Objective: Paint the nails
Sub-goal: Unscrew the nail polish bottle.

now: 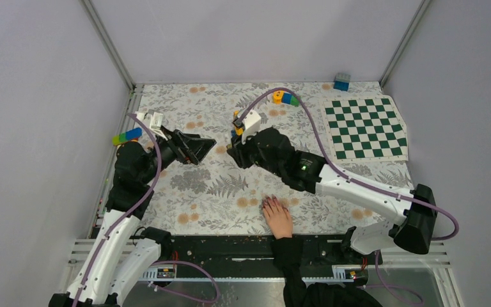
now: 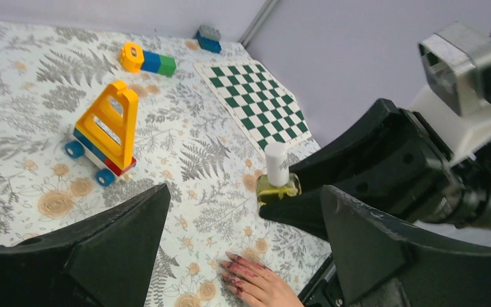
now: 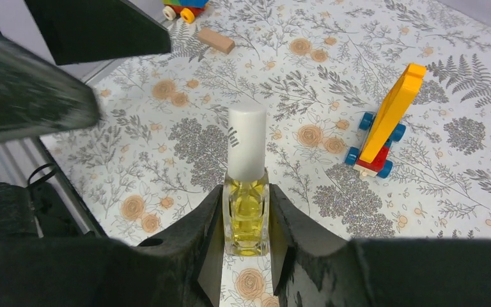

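A pale hand (image 1: 277,217) with a black sleeve lies flat at the table's near edge. Its nails (image 2: 231,269) are dark purplish-red, and the same colour is smeared along the fingers. My right gripper (image 3: 246,190) is shut on a small bottle of yellow polish (image 3: 247,214) with a white cap (image 3: 247,142) on it, held upright above the floral cloth. My left gripper (image 2: 246,192) stands open and empty, its fingers apart on either side of the bottle (image 2: 277,180) and short of it. From the top both grippers (image 1: 201,148) meet mid-table, beyond the hand.
A yellow triangular toy car (image 2: 105,134) stands behind the bottle. Further off are a green checkerboard mat (image 1: 366,126) at the back right, a yellow-blue-green block row (image 1: 285,98), a blue brick (image 1: 341,81), coloured blocks (image 1: 126,135) at the left edge and a wooden block (image 3: 215,39).
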`<state>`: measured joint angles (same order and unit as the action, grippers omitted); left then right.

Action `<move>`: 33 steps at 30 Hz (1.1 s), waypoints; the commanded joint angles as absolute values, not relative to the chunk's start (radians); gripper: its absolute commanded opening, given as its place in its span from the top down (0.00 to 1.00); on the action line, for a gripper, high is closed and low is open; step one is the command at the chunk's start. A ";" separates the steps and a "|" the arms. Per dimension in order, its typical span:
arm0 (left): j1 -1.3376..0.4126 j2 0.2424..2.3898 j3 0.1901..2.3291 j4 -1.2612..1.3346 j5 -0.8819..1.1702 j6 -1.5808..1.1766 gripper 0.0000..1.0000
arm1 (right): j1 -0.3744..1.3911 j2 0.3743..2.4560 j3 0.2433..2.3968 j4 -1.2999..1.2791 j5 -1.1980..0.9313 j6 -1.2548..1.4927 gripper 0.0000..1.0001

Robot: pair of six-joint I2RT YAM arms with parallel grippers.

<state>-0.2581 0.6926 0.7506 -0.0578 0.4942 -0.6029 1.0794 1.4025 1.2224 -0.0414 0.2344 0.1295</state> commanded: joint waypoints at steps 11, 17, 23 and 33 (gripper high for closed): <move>-0.246 0.678 0.786 0.158 0.711 -0.602 0.01 | 0.852 1.264 1.115 0.117 -0.529 0.268 1.00; -0.247 0.734 0.781 0.279 0.869 -0.678 0.01 | 0.849 1.275 1.114 0.191 -0.734 0.324 1.00; -0.250 0.787 0.747 0.535 1.017 -0.855 0.07 | 0.848 1.290 1.117 0.257 -0.793 0.370 1.00; -0.307 0.805 0.761 0.513 1.059 -0.836 0.13 | 0.834 1.317 1.151 0.275 -0.822 0.413 1.00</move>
<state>-0.2848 0.8047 0.7300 0.5167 1.0225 -0.8745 0.8467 1.3102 1.1057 0.2150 -0.7658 0.3759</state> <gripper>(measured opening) 0.864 0.334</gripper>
